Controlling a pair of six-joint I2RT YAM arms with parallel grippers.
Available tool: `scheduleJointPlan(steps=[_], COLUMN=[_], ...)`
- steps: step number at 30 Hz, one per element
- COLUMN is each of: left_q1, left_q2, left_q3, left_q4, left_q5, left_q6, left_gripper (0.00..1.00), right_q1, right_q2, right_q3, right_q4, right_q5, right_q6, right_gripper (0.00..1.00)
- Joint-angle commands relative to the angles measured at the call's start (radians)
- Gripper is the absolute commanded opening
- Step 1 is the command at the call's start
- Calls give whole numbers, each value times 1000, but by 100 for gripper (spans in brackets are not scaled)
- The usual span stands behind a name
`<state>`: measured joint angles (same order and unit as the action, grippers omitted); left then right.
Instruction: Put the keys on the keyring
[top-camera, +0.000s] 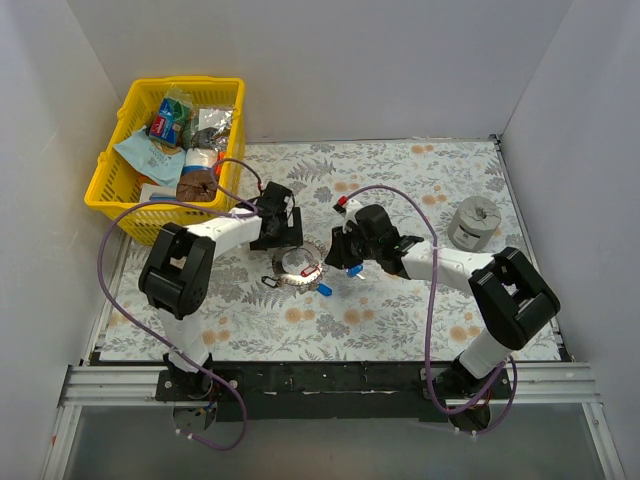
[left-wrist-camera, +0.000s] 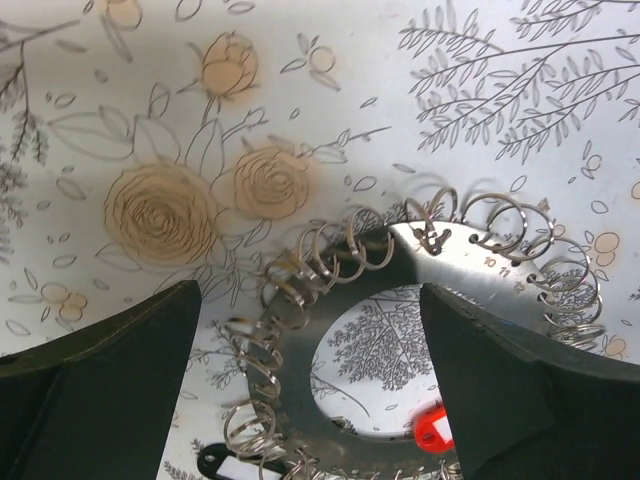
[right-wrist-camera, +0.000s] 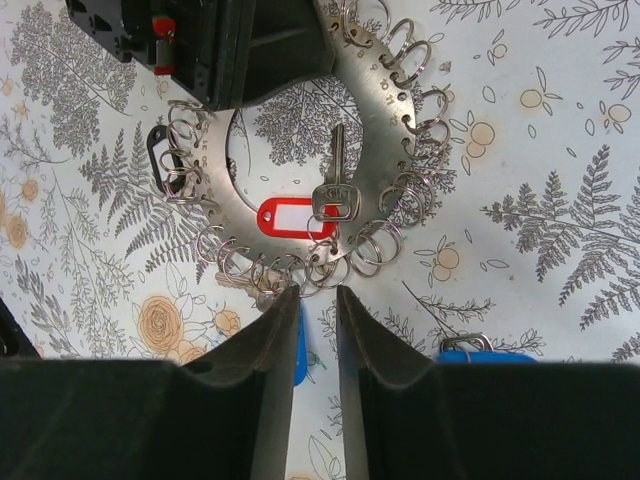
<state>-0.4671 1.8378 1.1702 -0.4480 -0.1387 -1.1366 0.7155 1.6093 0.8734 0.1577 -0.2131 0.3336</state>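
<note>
The flowered surface (top-camera: 400, 330) is carrying the whole job, with the two arms reaching in from 9 and 3 o'clock and meeting near its middle. The keyring (right-wrist-camera: 388, 100) is lying flat there, a silvery plate rimmed with small wire loops.

The left gripper (left-wrist-camera: 310, 295) is hanging over the ring's 11 o'clock edge. Its jaws are spread wide and released, straddling the looped rim without grasping anything. The right gripper (right-wrist-camera: 315, 292) is sitting just off the ring at about 3 o'clock in the overhead view, with its jaws standing only narrowly apart.

A red key (right-wrist-camera: 330, 200) is resting on the ring's plate. I cannot tell whether it is threaded onto a loop. A blue key (right-wrist-camera: 301, 345) is showing in the slit between the right jaws, and I cannot tell whether it is being pinched or merely lying underneath. A second blue key (right-wrist-camera: 478, 354) is lying on the surface at 4 o'clock from the ring in the right wrist view. A small black clip (right-wrist-camera: 158, 150) is sitting at the ring's 9 o'clock rim.

The step in hand seems to be collecting a blue key. To do it well, the right jaws should be taking the plastic head squarely and leaving the key's own loop free. The left gripper should be closing on the plate first, so the ring is not sliding while the key is being worked onto a loop.
</note>
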Motion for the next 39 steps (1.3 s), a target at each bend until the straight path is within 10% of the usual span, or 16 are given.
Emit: scheduleJointPlan(steps=[1, 21, 39], left_q1=[-10, -116, -111], left_q2=[38, -21, -275], left_q3=[49, -16, -66], left_q4=[-21, 43, 127], left_q5=[-25, 62, 35], left_q6=[20, 55, 25], left_gripper=[89, 75, 80], right_q1=[-1, -14, -45], right_q2=[-21, -229, -198], right_q3=[23, -161, -178], right_q4=[-7, 123, 192], right_q5=[23, 158, 26], right_q6=[-8, -59, -44], right_gripper=[33, 72, 72])
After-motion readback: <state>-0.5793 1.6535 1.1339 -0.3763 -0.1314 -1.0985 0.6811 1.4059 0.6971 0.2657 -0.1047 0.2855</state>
